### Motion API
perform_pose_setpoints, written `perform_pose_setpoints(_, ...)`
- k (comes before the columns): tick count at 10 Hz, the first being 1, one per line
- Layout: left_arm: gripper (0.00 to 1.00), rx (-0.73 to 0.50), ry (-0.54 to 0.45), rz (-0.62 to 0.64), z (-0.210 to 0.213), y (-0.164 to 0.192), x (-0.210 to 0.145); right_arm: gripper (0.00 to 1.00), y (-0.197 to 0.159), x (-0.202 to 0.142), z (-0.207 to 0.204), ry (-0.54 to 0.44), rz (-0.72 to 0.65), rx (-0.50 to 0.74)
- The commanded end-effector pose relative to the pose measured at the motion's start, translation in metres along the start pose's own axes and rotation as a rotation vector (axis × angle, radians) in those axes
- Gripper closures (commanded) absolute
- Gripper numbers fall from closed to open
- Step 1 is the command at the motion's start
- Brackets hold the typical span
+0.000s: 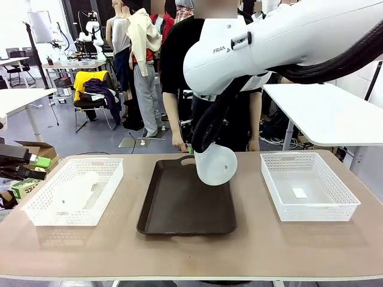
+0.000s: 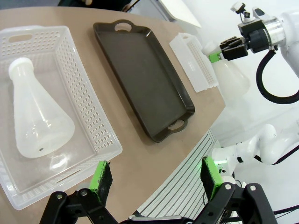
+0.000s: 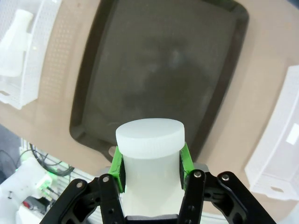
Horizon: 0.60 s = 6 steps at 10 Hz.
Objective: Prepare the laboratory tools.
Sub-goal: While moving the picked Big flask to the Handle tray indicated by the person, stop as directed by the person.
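Observation:
One frosted-white conical flask [image 1: 215,165] hangs tilted above the dark brown tray [image 1: 179,209]. My right gripper [image 1: 192,149] is shut on its capped neck [image 3: 149,140], green pads pressing both sides. The left wrist view shows that gripper [image 2: 229,46] and its flask [image 2: 232,83] beyond the table edge. A second flask [image 2: 35,116] lies on its side in the left white mesh basket [image 1: 45,215]; it also appears in the front view [image 1: 78,191] and the right wrist view [image 3: 14,42]. My left gripper [image 2: 155,176] hovers open and holds nothing, above the table edge beside that basket.
A second white mesh basket [image 1: 308,206] stands right of the tray, with a small white label inside. A person stands at the far edge behind the tray, one hand [image 1: 179,146] near its handle. Boxes sit off the table's left end.

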State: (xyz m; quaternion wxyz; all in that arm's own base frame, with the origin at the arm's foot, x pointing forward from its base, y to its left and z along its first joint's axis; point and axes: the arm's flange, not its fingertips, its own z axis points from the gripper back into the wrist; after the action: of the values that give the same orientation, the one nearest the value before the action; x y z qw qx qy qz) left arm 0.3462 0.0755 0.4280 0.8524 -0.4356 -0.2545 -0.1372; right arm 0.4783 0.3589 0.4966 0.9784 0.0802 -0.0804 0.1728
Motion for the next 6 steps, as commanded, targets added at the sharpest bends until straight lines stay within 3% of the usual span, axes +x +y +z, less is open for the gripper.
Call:
perform_pose_setpoints(1, 0.00, -0.019, -0.019, -0.019, 0.000, 0.002, -0.001, 1.00, 0.009, 0.012, -0.007, -0.021, -0.027, -0.021)
perform_pose_setpoints(6, 0.00, -0.019, -0.019, -0.019, 0.000, 0.002, -0.001, 1.00, 0.015, 0.031, -0.037, -0.030, -0.012, 0.009)
